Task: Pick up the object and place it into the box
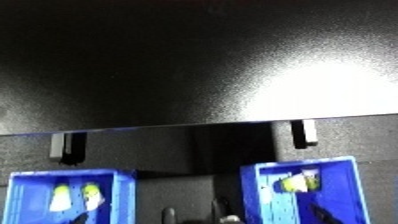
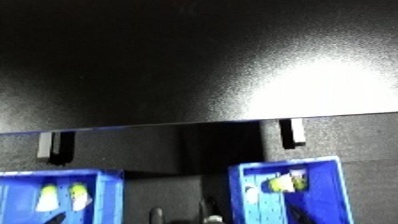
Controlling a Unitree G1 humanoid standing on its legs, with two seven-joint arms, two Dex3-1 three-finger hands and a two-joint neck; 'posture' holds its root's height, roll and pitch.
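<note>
Two blue bins sit at the lower edge of both views: left bin (image 1: 67, 197) and right bin (image 1: 311, 192), well apart, with a dark gap between them. The left bin holds two small yellow-green and white objects (image 1: 73, 196) side by side; the right bin holds two similar yellow-green objects (image 1: 298, 183) near its far wall. Behind stretches a glossy black surface (image 1: 195, 65) with a bright glare. Hands: neither one can be made out, state cannot be told.

Glossy black worktop (image 1: 133, 65) with bright glare patch at 3 o'clock; two small grey-white rectangular brackets (image 1: 305, 133) along its near edge.
</note>
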